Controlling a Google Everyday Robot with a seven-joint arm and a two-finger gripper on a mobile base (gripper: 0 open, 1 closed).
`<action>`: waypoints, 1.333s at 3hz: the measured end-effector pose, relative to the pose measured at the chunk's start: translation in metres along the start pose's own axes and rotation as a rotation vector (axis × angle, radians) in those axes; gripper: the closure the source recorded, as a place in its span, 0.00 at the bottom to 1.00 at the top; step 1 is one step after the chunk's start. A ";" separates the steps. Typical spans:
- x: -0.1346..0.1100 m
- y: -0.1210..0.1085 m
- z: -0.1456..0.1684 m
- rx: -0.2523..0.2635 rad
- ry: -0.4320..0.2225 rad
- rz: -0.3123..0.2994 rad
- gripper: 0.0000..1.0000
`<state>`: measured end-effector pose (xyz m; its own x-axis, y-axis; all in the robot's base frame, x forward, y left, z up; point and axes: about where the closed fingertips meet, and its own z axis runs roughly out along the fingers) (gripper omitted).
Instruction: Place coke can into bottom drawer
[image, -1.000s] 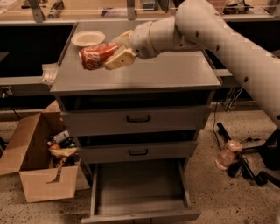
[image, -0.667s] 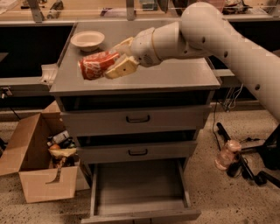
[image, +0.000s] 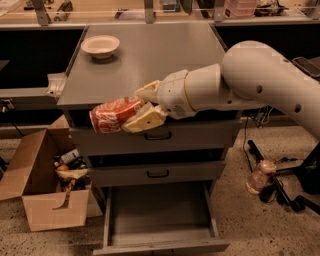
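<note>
My gripper (image: 134, 111) is shut on the coke can (image: 113, 114), a red can with white lettering held on its side. It hangs in front of the top drawer's face, just past the front edge of the grey cabinet top (image: 150, 60). The bottom drawer (image: 159, 220) is pulled open below, a wide shallow grey tray with nothing in it. The can is well above the drawer, over its left part.
A cream bowl (image: 100, 46) sits at the back left of the cabinet top. An open cardboard box (image: 47, 185) with clutter stands on the floor at the left. A chair base and a pinkish object (image: 260, 175) are on the floor at the right.
My arm has carried the can forward and down, from above the cabinet top near the bowl to in front of the top drawer's face.
</note>
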<state>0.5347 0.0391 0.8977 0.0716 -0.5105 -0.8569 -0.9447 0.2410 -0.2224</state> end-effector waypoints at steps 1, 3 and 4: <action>0.000 0.000 0.000 0.000 0.000 0.000 1.00; 0.066 0.033 0.022 -0.012 0.017 0.105 1.00; 0.103 0.052 0.031 -0.011 0.033 0.164 1.00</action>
<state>0.5030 0.0250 0.7839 -0.0945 -0.4916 -0.8657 -0.9462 0.3147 -0.0754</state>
